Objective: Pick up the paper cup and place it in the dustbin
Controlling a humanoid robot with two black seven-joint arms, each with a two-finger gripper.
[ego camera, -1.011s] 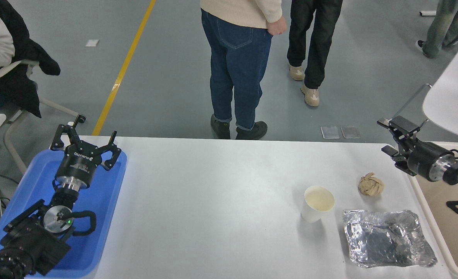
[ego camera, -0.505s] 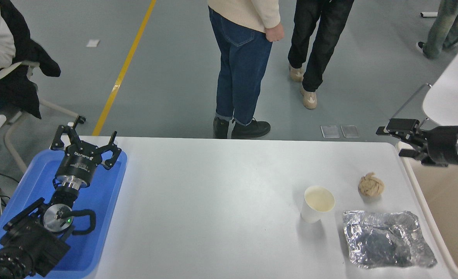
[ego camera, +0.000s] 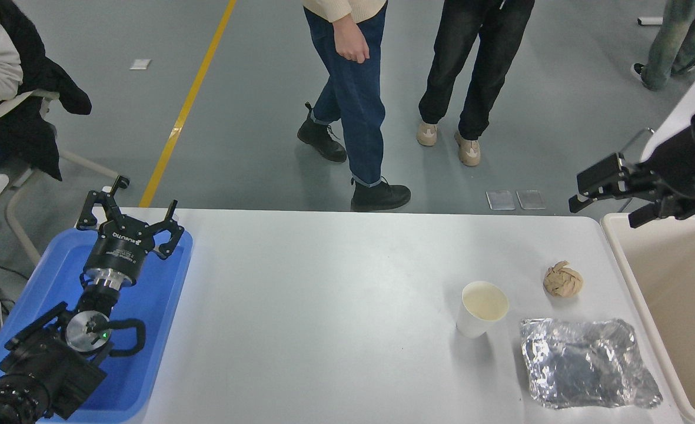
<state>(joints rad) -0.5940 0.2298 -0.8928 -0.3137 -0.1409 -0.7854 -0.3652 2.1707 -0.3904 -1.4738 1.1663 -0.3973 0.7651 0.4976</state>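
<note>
Paper cup (ego camera: 481, 308) – white, tapered, cream inside – stands upright on the desk (ego camera: 323, 306). Right hand (ego camera: 609, 194) hangs spread and empty by the dustbin (ego camera: 618, 259).

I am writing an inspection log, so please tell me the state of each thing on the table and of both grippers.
Small white paper cup: upright, empty, ungripped.
Large beige plastic dustbin: open, visible part empty.
Crumpled brown paper ball: lying loose.
Crinkled silver foil sheet: spread flat.
Left gripper: open, parked over the shallow blue plastic tray.
Right gripper: open, empty, raised.

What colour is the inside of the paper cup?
Cream, inside the white paper cup, seen in the head view.
</note>
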